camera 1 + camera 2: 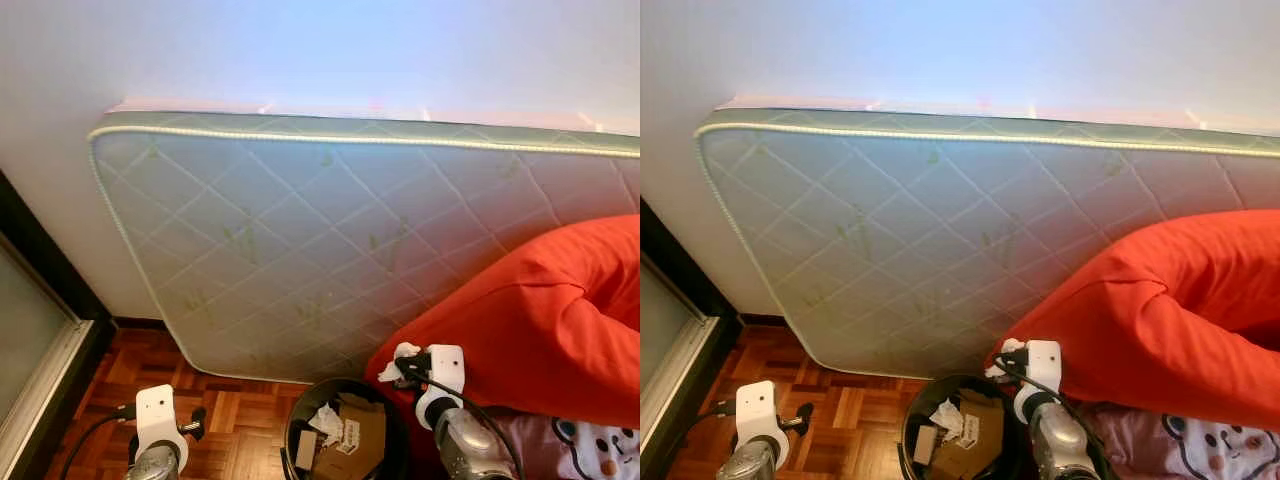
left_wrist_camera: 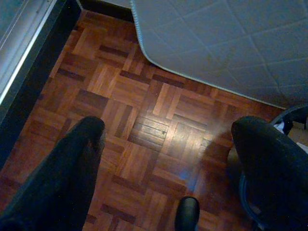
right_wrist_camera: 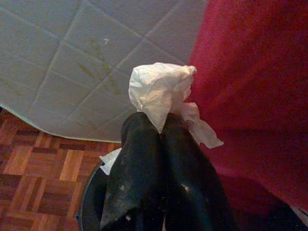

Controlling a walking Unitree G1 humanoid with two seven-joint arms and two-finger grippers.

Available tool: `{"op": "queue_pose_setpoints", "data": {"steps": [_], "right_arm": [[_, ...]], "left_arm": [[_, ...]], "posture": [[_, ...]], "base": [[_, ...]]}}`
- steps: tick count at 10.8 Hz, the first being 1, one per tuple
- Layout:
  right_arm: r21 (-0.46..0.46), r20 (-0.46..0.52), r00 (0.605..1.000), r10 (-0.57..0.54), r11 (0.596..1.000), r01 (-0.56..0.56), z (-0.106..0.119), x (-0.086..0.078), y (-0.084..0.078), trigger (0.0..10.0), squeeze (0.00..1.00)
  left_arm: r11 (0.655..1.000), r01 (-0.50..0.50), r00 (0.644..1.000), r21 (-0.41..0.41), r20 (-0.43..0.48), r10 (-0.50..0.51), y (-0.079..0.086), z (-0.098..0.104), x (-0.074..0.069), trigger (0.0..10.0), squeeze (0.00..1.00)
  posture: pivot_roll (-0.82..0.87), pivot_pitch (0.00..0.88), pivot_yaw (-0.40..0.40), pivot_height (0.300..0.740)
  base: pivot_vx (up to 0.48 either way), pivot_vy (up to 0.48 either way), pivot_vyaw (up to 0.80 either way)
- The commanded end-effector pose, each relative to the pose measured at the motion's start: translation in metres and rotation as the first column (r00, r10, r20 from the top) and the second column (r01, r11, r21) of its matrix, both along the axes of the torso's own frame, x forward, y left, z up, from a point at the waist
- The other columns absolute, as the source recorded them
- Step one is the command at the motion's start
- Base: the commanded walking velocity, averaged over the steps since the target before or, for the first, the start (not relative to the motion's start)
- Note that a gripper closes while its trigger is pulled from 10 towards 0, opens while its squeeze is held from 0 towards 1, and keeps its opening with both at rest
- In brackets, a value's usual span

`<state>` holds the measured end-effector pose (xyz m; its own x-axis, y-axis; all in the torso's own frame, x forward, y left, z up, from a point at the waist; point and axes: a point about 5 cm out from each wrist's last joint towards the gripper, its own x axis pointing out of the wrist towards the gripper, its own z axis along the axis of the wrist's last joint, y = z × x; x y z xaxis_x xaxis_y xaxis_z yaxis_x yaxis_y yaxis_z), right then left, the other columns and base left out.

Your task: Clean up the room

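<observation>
My right end effector is clamped on one crumpled wad of white tissue paper; both black fingers are pressed together, with the wad bunched above the tips and a loose flap hanging toward the red side. In the head views it sits above the far right rim of the bin, just beside the red cover.

My left end effector hangs low over the floor, its two fingers spread wide with nothing between them.

Count and materials:
- One round black waste bin, standing between my two arms. Inside it: flat brown cardboard pieces and some scraps of white paper; I cannot give an exact count.
- One mattress, propped on edge against the white wall. Pale quilted fabric in a diamond pattern, faint green leaf print, corded piping, rounded corners.
- One red fabric cover, soft and matte, bulging on the right.
- One pink printed cloth beneath it.
- Parquet floor: reddish-brown wood blocks, glossy.
- One dark door frame on the left.
</observation>
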<state>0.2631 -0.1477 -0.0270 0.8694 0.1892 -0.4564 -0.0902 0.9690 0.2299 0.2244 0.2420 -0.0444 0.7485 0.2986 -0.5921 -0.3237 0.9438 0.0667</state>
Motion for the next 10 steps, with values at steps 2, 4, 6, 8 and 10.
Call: {"op": "queue_pose_setpoints", "data": {"steps": [2, 4, 6, 8, 10], "right_arm": [[-0.007, 0.0, 1.0, -0.017, 1.0, 0.017, -0.001, -0.001, -0.004, 10.0, 0.0], [-0.01, -0.024, 0.999, -0.025, 1.0, 0.025, -0.002, -0.001, 0.0, 10.0, 0.0], [0.007, -0.036, 0.999, -0.035, 0.999, 0.035, -0.002, 0.0, 0.006, 10.0, 0.0], [-0.013, -0.055, 0.998, -0.007, 1.0, 0.006, -0.004, -0.002, 0.008, 10.0, 0.0], [-0.031, -0.04, 0.999, -0.031, 0.999, 0.029, -0.001, 0.002, -0.004, 10.0, 0.0]], "left_arm": [[1.0, 0.0, 1.0, -0.009, -0.017, 0.0, 0.004, -0.004, -0.009, 10.0, 0.0], [1.0, 0.026, 1.0, -0.001, -0.016, -0.026, 0.006, -0.003, -0.007, 10.0, 0.0], [0.999, 0.049, 0.999, 0.014, -0.003, -0.049, 0.008, 0.003, 0.002, 10.0, 0.0], [0.998, 0.056, 0.998, 0.026, -0.011, -0.056, 0.008, 0.004, 0.002, 10.0, 0.0], [0.998, 0.062, 0.998, 0.007, -0.011, -0.062, -0.002, 0.003, 0.007, 10.0, 0.0]], "posture": [[0.21, 0.07, -0.037, 0.74], [0.21, 0.046, -0.027, 0.74], [0.23, 0.034, -0.011, 0.716], [0.21, 0.0, -0.006, 0.686], [0.18, 0.012, -0.03, 0.651]], "base": [[0.0, 0.0, 0.0], [0.0, 0.0, 0.0], [0.0, 0.0, 0.0], [0.0, 0.0, 0.0], [0.0, 0.0, 0.0]]}}
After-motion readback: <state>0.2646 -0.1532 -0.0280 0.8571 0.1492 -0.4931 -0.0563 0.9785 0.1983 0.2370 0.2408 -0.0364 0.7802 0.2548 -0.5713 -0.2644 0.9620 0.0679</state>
